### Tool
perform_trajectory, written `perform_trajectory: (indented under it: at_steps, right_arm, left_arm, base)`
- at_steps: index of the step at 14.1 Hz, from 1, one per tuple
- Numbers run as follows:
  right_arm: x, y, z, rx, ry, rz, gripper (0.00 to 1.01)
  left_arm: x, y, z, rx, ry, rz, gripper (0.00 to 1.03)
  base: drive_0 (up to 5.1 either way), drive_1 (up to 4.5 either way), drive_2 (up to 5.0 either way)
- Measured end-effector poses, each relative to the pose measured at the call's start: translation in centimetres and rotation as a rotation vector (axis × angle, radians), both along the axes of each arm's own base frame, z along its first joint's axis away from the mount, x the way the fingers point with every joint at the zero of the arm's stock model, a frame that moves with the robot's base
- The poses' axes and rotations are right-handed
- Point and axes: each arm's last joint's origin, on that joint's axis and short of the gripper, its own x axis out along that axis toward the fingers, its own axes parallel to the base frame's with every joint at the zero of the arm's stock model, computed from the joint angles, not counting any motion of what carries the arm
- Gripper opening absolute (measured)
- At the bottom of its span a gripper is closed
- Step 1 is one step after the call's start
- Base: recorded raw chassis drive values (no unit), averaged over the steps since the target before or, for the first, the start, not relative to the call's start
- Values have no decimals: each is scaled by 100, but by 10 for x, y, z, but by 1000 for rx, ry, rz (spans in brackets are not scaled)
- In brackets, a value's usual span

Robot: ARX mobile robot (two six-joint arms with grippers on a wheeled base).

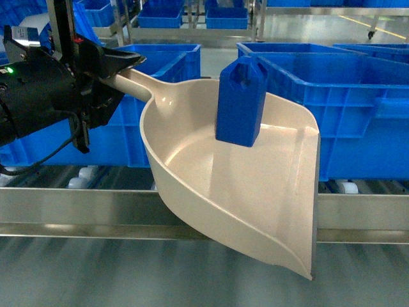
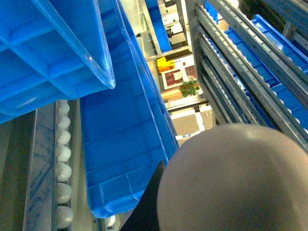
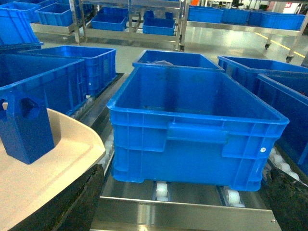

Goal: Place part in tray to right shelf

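Our left gripper (image 1: pixel 118 64) is clamped on the tray (image 1: pixel 255 211) handle; the part (image 1: pixel 241 102) stands upright inside. We hold the tray tilted before the blue crate (image 3: pixel 192 125) on the right shelf (image 1: pixel 358 214). Right gripper state: undeterminable.

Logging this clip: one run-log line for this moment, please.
left gripper: shut on tray handle | tray: held tilted before shelf | part: upright in tray | right gripper: state unclear
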Motion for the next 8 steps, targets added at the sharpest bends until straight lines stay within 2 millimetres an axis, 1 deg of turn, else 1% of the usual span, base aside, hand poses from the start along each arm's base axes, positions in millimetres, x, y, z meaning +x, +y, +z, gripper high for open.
perform_trajectory:
  at_steps: [8]
  right_arm:
    - [0,0,0,0,0,0,98]
  left_arm:
    - [0,0,0,0,0,0,14]
  base:
    - [0,0,0]
